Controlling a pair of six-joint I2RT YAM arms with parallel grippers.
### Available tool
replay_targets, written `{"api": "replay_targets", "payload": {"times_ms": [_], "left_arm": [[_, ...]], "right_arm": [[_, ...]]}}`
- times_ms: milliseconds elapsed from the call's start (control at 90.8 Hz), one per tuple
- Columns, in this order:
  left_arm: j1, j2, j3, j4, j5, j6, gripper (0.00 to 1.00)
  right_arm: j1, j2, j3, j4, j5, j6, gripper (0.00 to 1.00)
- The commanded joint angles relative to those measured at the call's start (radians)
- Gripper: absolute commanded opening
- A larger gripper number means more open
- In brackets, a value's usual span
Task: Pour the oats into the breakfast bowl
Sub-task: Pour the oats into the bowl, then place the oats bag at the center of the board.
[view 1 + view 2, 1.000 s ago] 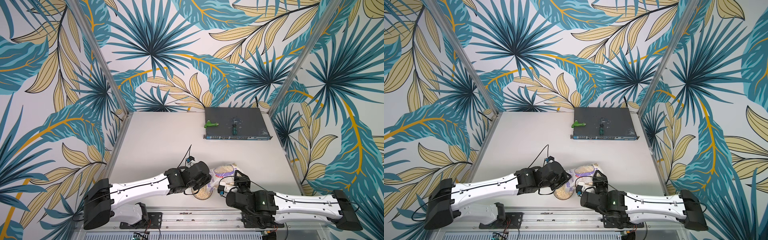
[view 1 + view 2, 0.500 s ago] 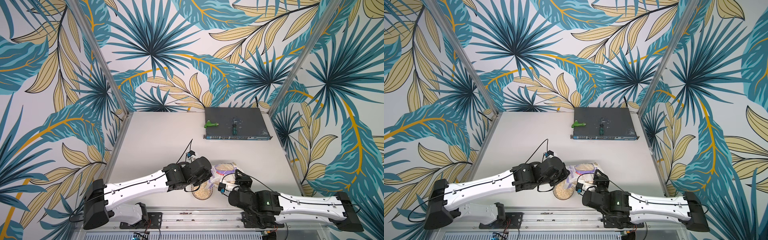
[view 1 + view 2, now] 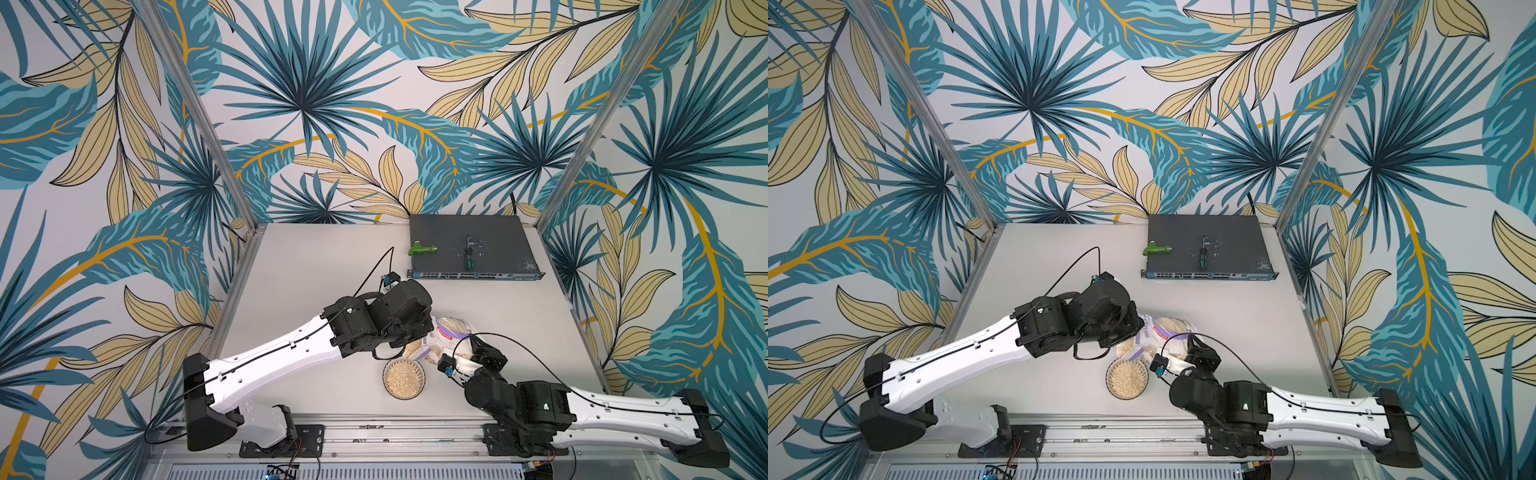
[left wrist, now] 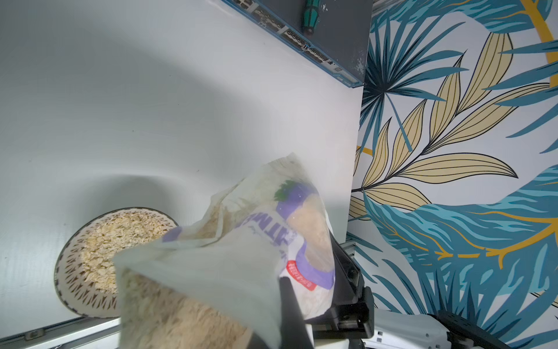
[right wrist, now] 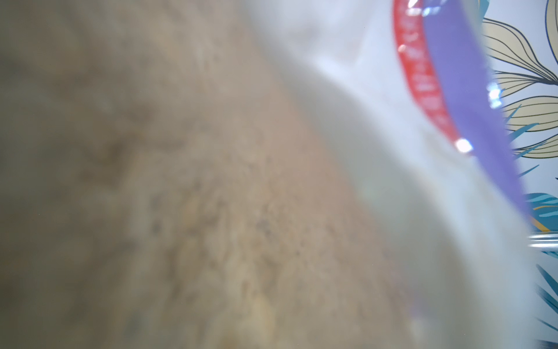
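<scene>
The breakfast bowl (image 3: 384, 380) (image 3: 1107, 380) stands near the table's front edge, filled with pale oats (image 3: 404, 379). In the left wrist view its patterned wall (image 4: 75, 281) shows beside the pouch. The clear pouch of oats (image 3: 451, 330) (image 3: 1167, 326) (image 4: 226, 272) hangs tilted just behind the bowl, mouth end low towards it. My left gripper (image 3: 417, 332) (image 4: 274, 326) is shut on the pouch's left side. My right gripper (image 3: 467, 347) (image 3: 1187, 347) grips its right side. The pouch (image 5: 211, 181) fills the right wrist view, hiding that gripper's fingers.
A dark network switch (image 3: 498, 245) lies at the back right, with a green tool (image 3: 422, 249) and a screwdriver (image 3: 469, 259) on it. An aluminium rail (image 3: 374, 432) runs along the front edge. Patterned walls close in on three sides.
Both arms have carried the pouch back from over the bowl, so the whole bowl now shows. The left gripper has closed tight on the pouch.
</scene>
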Motion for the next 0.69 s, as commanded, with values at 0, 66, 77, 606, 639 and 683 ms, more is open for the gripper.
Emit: {"api": "replay_targets", "payload": {"times_ms": [0, 66, 77, 606, 639, 683], "left_arm": [[0.041, 0.02, 0.104, -0.021, -0.024, 0.082, 0.0], [0.05, 0.038, 0.151, -0.038, -0.024, 0.103, 0.0], [0.051, 0.04, 0.158, -0.041, -0.024, 0.106, 0.0], [0.125, 0.18, 0.55, -0.143, 0.001, 0.243, 0.0], [0.126, 0.191, 0.57, -0.146, 0.003, 0.247, 0.0], [0.127, 0.205, 0.597, -0.149, 0.009, 0.255, 0.0]], "right_arm": [[0.002, -0.032, 0.014, 0.115, 0.039, 0.027, 0.0], [0.0, -0.038, 0.011, 0.166, 0.04, 0.054, 0.0], [0.0, -0.038, 0.012, 0.174, 0.041, 0.059, 0.0], [-0.099, -0.082, -0.014, 0.534, -0.068, 0.207, 0.0], [-0.109, -0.094, -0.037, 0.579, -0.08, 0.21, 0.0], [-0.131, -0.102, -0.063, 0.625, -0.094, 0.219, 0.0]]}}
